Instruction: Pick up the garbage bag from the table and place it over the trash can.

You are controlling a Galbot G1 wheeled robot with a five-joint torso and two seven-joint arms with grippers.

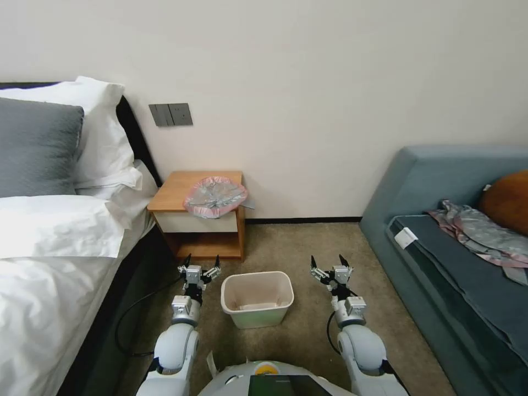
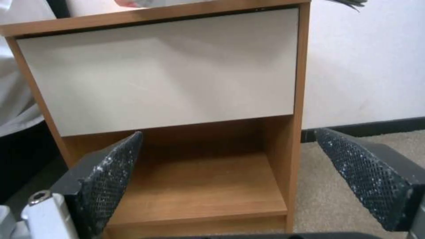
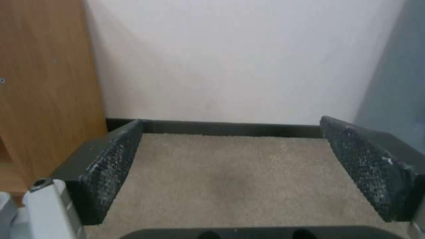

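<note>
Garbage bag point(image 1: 215, 196) atop table point(image 1: 170, 192); both grippers' jaws wide apart, empty, flanking trash can point(image 1: 257, 300).

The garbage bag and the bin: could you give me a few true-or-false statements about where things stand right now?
1. The garbage bag lies on top of the table. True.
2. The trash can already has the bag over its rim. False: it stands bare on the carpet, between the two arms.
3. The left gripper is holding the bag. False: it is open and low, in front of the table's lower shelf.
4. The right gripper is open, holding nothing. True.
5. The trash can stands on the table. False: it is on the floor, nearer the robot.
</note>
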